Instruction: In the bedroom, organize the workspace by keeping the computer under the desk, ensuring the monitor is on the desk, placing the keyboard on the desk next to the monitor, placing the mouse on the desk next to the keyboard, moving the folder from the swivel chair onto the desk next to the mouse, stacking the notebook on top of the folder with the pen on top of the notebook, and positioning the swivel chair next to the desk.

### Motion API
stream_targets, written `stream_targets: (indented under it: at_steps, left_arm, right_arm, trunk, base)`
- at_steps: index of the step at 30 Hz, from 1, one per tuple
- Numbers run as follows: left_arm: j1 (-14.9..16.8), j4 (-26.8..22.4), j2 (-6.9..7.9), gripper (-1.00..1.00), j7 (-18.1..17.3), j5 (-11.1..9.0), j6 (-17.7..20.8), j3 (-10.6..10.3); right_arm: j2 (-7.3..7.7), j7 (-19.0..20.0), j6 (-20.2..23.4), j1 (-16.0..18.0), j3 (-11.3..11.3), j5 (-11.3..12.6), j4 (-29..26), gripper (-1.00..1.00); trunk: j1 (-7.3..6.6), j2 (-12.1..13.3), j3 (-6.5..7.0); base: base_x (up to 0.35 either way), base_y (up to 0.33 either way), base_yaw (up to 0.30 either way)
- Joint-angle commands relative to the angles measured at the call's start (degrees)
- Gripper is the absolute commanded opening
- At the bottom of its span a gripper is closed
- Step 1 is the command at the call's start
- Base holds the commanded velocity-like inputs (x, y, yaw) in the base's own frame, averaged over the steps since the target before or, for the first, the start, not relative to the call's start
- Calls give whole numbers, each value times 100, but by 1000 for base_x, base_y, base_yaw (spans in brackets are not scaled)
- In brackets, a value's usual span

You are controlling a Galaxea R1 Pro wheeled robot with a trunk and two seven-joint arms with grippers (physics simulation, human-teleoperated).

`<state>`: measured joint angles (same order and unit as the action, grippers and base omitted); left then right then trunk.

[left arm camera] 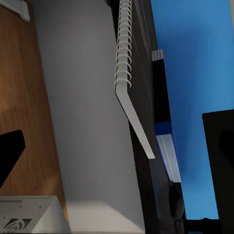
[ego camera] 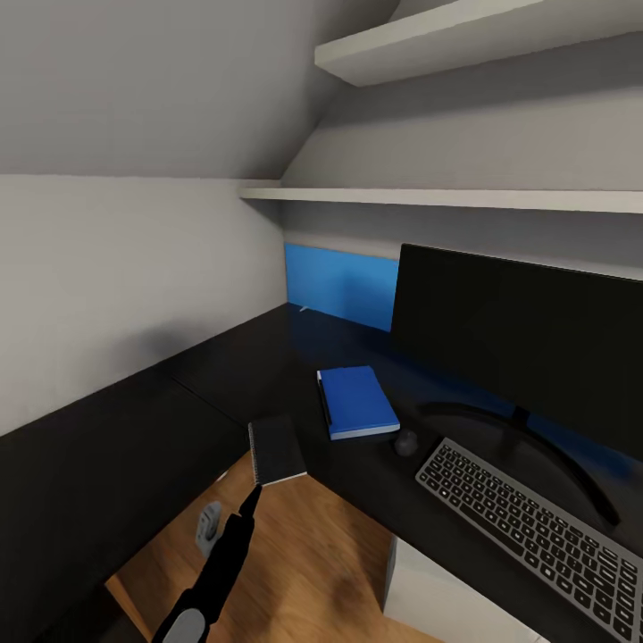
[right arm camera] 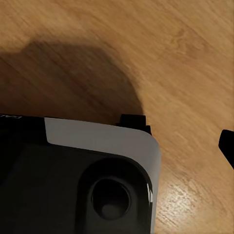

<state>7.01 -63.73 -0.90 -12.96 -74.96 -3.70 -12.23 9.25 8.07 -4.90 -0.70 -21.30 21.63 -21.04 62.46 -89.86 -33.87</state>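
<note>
My left gripper point(ego camera: 254, 496) is open near a corner of the dark spiral-bound notebook point(ego camera: 277, 449), which lies on the black desk point(ego camera: 223, 375), jutting a little over its inner edge. In the left wrist view the notebook point(left arm camera: 127, 92) is seen edge-on, spiral rings upward. The blue folder point(ego camera: 357, 402) lies flat on the desk to the notebook's right. Beyond it come the small black mouse point(ego camera: 406, 441), the silver-grey keyboard point(ego camera: 531, 527) and the wide black monitor point(ego camera: 522, 339). A tiny whitish stick point(ego camera: 305, 309), perhaps the pen, lies by the blue panel. My right gripper point(right arm camera: 180, 131) is open above the wooden floor. The swivel chair is out of view.
A blue wall panel point(ego camera: 341, 284) runs behind the desk, with two white shelves point(ego camera: 446, 195) above. A white box point(ego camera: 438, 598), possibly the computer, stands under the desk's right arm. Wooden floor point(ego camera: 304, 563) lies in the desk's inner corner, with a small grey object point(ego camera: 207, 527) on it.
</note>
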Motion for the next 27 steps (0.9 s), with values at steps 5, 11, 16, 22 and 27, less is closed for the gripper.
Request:
stream_targets:
  at_steps: [5,11,16,22,27]
  left_arm:
    - [0,18,-2,100,-2,-73,140,16]
    - [2,70,31,100,45,-113,259,44]
    - [2,78,47,100,176,-127,298,41]
    - [2,100,6,100,385,-98,289,30]
    - [5,120,-5,100,428,-88,284,28]
  right_arm:
    - [7,1,-29,0,-37,60,-6,100]
    - [10,8,-395,0,-44,51,61,100]
    - [8,15,-512,0,-42,42,238,100]
    - [7,18,-634,0,-42,37,303,100]
    - [7,19,-713,0,-47,41,315,100]
  trunk:
    - [0,-2,-4]
    - [0,-2,-4]
    - [0,-2,-4]
    - [0,-2,-4]
    - [0,-2,-4]
  base:
    - [0,0,0]
    - [0,0,0]
    - [0,0,0]
    - [0,0,0]
    - [55,10,0]
